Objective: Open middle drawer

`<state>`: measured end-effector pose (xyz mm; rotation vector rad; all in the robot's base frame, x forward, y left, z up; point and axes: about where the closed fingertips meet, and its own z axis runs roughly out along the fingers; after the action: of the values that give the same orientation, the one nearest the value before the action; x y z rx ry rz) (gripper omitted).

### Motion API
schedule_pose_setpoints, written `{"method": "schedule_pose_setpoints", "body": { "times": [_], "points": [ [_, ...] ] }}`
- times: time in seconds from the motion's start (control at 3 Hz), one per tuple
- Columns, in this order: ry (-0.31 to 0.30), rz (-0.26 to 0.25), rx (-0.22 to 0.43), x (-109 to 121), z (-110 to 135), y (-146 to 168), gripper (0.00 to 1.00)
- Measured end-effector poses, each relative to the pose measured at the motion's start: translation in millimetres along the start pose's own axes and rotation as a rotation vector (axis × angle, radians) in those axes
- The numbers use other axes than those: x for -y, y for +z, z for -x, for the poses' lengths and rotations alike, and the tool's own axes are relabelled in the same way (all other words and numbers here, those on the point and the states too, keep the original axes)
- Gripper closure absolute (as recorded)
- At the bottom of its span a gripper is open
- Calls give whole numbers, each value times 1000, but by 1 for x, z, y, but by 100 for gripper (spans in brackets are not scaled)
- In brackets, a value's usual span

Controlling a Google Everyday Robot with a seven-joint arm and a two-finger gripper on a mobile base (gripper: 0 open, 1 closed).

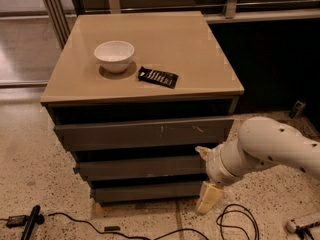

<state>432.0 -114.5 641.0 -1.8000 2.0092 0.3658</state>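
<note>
The middle drawer (140, 167) is a plain dark grey front, shut, between a wider scratched drawer front (145, 133) above and a shorter one (145, 190) below. My gripper (206, 176) is on the white arm (270, 146) reaching in from the right. It sits at the right end of the middle drawer front. Its two cream fingers are spread apart, one fingertip (202, 151) near the drawer's top right corner and the other (208, 198) down by the lowest drawer. It holds nothing.
On the tan cabinet top (200, 49) stand a white bowl (114, 55) and a black packet (158, 77). Black cables (235, 224) lie on the speckled floor in front. A dark wall panel (270, 59) stands to the right.
</note>
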Motion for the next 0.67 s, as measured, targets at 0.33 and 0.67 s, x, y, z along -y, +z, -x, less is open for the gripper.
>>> {"method": "schedule_pose_setpoints", "body": {
  "times": [0.33,0.67],
  "points": [
    [22,25,-8,0,-15,36,0],
    [-9,13,12,13,-16,66,0]
  ]
}}
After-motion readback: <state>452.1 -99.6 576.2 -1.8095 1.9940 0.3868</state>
